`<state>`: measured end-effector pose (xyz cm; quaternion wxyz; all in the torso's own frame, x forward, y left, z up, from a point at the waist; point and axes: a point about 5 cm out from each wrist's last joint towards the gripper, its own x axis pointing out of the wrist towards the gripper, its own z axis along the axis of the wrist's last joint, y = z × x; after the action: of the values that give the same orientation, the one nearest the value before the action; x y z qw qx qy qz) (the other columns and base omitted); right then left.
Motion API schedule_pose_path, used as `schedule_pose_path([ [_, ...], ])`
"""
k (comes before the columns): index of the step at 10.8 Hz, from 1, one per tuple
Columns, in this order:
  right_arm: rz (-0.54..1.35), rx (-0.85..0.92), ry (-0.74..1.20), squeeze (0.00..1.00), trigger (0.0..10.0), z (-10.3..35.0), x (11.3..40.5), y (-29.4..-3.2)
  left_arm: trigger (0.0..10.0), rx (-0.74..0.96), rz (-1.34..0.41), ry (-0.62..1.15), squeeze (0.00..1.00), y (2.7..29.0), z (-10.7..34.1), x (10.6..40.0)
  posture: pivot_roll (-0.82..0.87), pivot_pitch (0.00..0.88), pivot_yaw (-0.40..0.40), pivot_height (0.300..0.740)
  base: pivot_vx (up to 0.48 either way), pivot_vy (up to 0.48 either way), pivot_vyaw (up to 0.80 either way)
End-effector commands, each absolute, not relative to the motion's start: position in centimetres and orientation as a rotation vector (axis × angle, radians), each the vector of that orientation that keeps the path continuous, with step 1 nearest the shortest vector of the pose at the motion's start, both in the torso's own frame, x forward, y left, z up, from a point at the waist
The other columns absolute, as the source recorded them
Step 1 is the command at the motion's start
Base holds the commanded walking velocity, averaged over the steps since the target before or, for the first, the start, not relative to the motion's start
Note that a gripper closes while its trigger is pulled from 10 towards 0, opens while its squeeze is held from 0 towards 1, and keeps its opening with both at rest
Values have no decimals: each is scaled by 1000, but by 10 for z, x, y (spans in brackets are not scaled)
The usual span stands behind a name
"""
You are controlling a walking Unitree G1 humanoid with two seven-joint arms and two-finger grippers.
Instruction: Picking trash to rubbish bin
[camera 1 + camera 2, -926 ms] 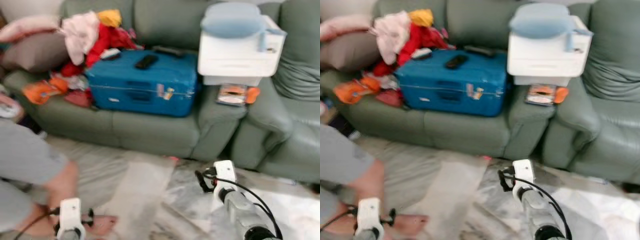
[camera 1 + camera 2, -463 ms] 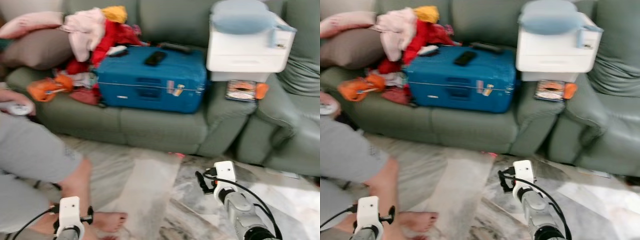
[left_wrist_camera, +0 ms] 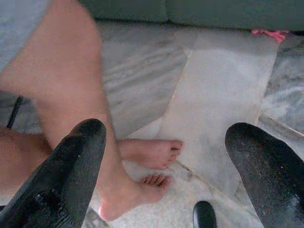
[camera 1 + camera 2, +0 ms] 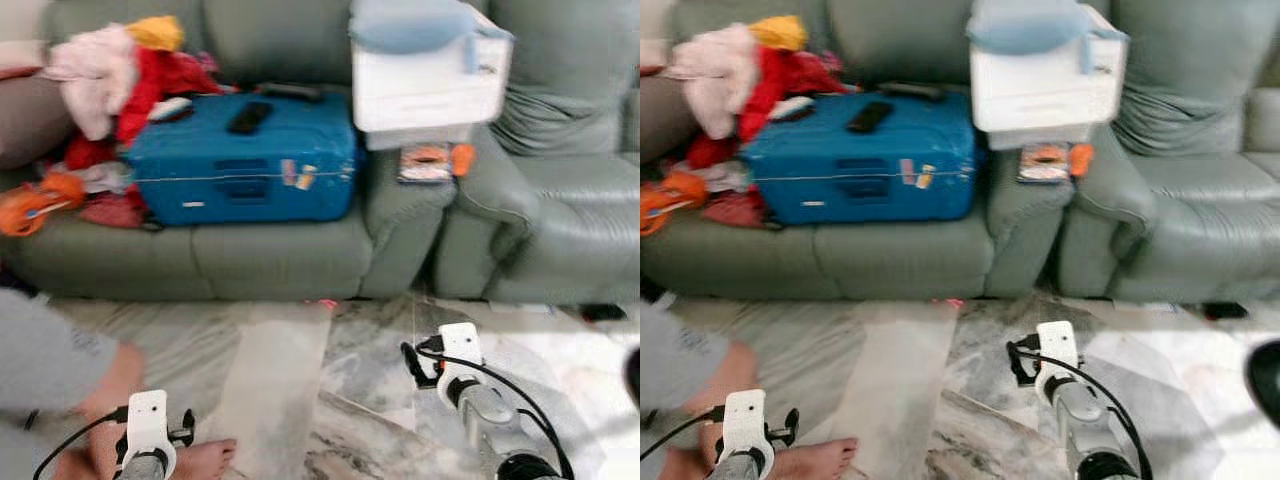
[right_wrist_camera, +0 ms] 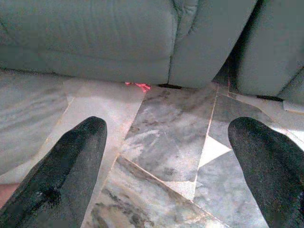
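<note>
A small red-pink scrap [image 4: 322,301] lies on the marble floor at the foot of the green sofa [image 4: 280,255]; the right wrist view has the scrap [image 5: 137,86] ahead of the fingers, well beyond them. My right gripper [image 5: 175,175] hangs low over the floor, open, with nothing between its fingers [image 5: 66,166]. My left gripper [image 3: 180,175] is open too, above a person's bare foot [image 3: 147,154]. Both wrists sit at the bottom of the eye views, the left wrist [image 4: 147,430] and the right wrist [image 4: 455,350].
A person's leg and foot [image 4: 200,458] are close by my left arm. On the sofa lie a blue suitcase [image 4: 245,160], a clothes pile [image 4: 110,70] and a white box with a blue lid [image 4: 425,65]. A dark round object [image 4: 1262,375] shows at the right edge.
The camera has swung to the right, so the sofa and suitcase sit further left in the picture and the dark object has come in at the right edge. Both arms hang as before.
</note>
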<state>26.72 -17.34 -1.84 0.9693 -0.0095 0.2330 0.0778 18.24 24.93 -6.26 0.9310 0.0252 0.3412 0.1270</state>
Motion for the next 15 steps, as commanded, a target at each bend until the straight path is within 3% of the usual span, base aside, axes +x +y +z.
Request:
schedule_pose_path([
  [1,151,-20,473,0,10000,-18,268,-173,10000,59,253,712,0,252,-63,181,24,10,27,740,0,0,-800],
  [3,151,-17,471,0,10000,-18,268,-173,10000,60,250,723,0,252,-64,180,23,9,28,740,0,0,-644],
  [6,157,-24,469,0,10000,-18,268,-173,10000,59,249,733,0,252,-65,179,24,10,27,740,281,0,0],
  [15,159,-30,477,0,10000,-19,267,-173,10000,61,257,760,0,254,-67,175,23,10,29,740,457,0,0],
])
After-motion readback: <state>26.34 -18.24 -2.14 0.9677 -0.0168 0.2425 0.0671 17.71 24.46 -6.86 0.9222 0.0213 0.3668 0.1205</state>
